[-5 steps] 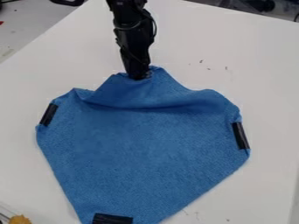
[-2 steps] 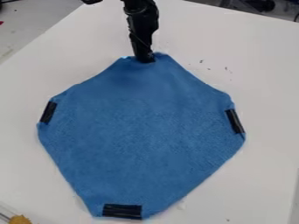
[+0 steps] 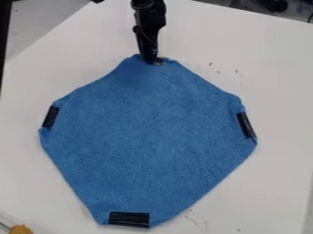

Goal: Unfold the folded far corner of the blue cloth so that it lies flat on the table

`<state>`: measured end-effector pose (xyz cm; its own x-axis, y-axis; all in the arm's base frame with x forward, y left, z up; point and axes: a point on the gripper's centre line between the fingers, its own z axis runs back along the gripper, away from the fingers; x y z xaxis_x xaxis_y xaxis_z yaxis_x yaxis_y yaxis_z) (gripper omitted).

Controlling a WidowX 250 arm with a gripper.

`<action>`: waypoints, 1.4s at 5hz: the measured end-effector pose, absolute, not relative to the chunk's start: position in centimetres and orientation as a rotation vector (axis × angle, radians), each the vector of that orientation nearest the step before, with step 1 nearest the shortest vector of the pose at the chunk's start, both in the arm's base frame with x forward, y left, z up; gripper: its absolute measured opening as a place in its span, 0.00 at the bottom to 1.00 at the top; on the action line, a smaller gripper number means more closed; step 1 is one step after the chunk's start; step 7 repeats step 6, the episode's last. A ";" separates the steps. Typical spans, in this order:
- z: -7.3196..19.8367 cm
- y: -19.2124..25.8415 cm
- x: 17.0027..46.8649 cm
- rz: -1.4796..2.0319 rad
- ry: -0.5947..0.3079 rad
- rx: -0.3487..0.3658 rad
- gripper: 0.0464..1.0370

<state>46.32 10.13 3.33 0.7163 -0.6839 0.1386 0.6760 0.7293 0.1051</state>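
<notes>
One blue cloth (image 3: pixel 147 141) lay spread on the white tabletop (image 3: pixel 275 87), its top corner right at the claw (image 3: pixel 151 61)! Wide or clamped? Couldn't tell! Black tape (image 3: pixel 129 219) marked its corner farthest from the claw.

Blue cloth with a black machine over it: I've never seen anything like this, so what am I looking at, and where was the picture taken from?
The black machine is a robot arm, coming in from the top edge of the picture. A fixed camera looks down at a slant on a white tabletop.

At the arm's lower end is its grasping part, the tool. It is at the top corner of the blue cloth; whether it grips the cloth or only touches it, I can't tell.

The cloth lies spread out, with a left strip, a right strip and a bottom strip, all black, near its other corners. A yellowish-brown object is at the lower left.
</notes>
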 end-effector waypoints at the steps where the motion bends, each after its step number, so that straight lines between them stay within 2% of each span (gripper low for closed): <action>1: 4.3 9.0 46.7 -0.774 -0.153 0.065 0.74; 2: 3.8 7.2 46.9 -0.768 -0.141 0.089 0.96; 3: 4.6 5.3 45.7 -0.580 -0.068 0.018 0.97; 4: 7.4 3.5 43.9 -0.390 -0.109 0.018 0.96; 5: 7.0 1.9 42.1 -0.344 -0.124 0.019 0.96; 6: 7.1 1.6 41.4 -0.355 -0.184 0.033 0.96; 7: 7.1 1.6 41.4 -0.355 -0.184 0.033 0.96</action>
